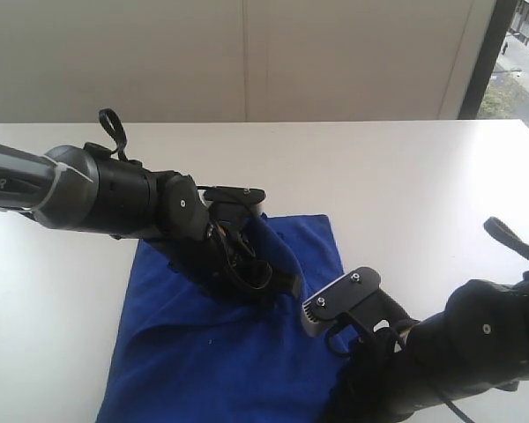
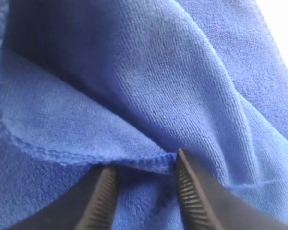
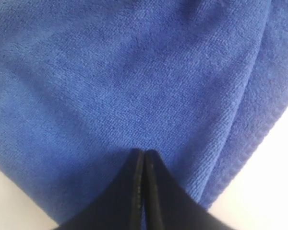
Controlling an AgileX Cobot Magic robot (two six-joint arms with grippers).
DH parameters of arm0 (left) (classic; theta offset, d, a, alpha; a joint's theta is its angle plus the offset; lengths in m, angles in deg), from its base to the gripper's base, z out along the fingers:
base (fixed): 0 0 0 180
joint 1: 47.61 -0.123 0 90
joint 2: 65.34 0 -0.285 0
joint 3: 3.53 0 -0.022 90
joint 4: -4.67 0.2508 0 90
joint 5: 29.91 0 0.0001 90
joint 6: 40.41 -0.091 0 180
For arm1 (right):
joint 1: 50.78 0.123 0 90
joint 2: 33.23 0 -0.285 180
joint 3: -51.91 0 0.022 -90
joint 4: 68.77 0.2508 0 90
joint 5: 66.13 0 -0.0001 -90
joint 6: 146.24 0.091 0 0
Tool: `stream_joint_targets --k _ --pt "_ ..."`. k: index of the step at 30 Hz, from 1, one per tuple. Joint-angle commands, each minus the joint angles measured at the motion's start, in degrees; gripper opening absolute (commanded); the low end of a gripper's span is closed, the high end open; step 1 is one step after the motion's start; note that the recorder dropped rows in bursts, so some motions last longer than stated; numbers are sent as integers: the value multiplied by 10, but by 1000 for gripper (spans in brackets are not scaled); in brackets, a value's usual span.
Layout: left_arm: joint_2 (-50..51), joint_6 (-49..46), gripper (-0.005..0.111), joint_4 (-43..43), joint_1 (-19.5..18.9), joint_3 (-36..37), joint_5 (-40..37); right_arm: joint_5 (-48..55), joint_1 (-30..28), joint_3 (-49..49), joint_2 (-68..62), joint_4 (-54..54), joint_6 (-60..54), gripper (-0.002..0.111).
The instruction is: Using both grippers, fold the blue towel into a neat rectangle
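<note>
A white table (image 1: 423,176) is seen before a pale wall. One blue towel (image 1: 185,352) is spread rumpled on it. Two grippers are set over it. The left gripper (image 2: 146,167) is held partly open, with a hem between its tips. The right gripper (image 3: 144,154) is closed tight, and whether cloth is pinched cannot be told.

The deep royal-blue terry cloth towel (image 2: 149,86) is soft and matt, finely looped, with a nubbly stitched hem. On the left gripper (image 2: 145,160), the black fingers (image 2: 189,191) look like matt plastic with ribbed inner faces. The white table (image 1: 406,167) is smooth, faintly glossy.
</note>
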Motion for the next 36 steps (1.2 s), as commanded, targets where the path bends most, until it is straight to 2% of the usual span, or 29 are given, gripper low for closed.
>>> stream_joint_targets --k 1,6,13,18,19,24,31,36 --pt "-3 3 27 -8 5 -3 1 -12 1 3 0 1 -9 0" --pt "-3 3 1 -4 5 -3 -1 -13 1 4 0 1 -9 0" --pt "-30 0 0 14 5 -3 -7 -22 1 17 -18 1 -9 0" --pt "-56 0 0 78 2 -3 -34 -24 1 17 -32 1 -9 0" --pt "-62 0 0 113 -1 -3 -49 -24 1 17 -32 1 -9 0" --pt "-61 3 0 148 -26 -3 -77 -23 1 17 -33 1 -9 0" --pt "-61 2 0 171 -78 -3 -68 -22 1 17 -33 1 -9 0" --pt "-61 -1 0 246 -89 -3 -3 -18 1 17 -33 1 -10 0"
